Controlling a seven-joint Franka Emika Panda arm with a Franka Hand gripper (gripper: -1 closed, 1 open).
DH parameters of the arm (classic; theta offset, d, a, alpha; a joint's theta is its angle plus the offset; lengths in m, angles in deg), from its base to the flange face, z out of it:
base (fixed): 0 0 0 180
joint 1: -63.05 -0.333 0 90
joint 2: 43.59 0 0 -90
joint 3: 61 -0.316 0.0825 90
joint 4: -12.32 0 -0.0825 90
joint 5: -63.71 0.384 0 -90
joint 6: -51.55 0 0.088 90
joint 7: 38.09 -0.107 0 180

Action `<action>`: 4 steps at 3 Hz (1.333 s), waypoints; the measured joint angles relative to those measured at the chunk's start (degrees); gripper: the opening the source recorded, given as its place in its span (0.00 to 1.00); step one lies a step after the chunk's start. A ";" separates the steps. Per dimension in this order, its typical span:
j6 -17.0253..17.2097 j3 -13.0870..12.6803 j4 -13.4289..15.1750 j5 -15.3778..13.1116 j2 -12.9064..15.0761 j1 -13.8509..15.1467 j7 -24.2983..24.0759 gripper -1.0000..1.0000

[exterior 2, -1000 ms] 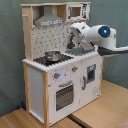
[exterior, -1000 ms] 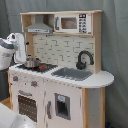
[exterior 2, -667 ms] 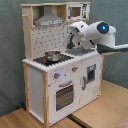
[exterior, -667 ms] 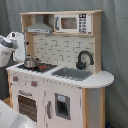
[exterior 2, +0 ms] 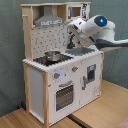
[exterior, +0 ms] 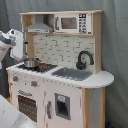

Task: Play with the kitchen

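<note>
I see my gripper (exterior 2: pixel 74 30) at the hob end of the kitchen; whether it's open I cannot tell.

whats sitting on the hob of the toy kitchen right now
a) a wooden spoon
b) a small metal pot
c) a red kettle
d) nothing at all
b: a small shiny metal pot stands on the black hob of the toy kitchen, at the end away from the sink; the second exterior view shows it there too.
</note>
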 joint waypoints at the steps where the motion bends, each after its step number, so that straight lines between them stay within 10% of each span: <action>1: 5.48 -1.22 -3.95 1.66 2.71 0.10 2.57 1.00; 4: 18.94 -5.90 -13.24 2.63 12.48 1.39 5.99 1.00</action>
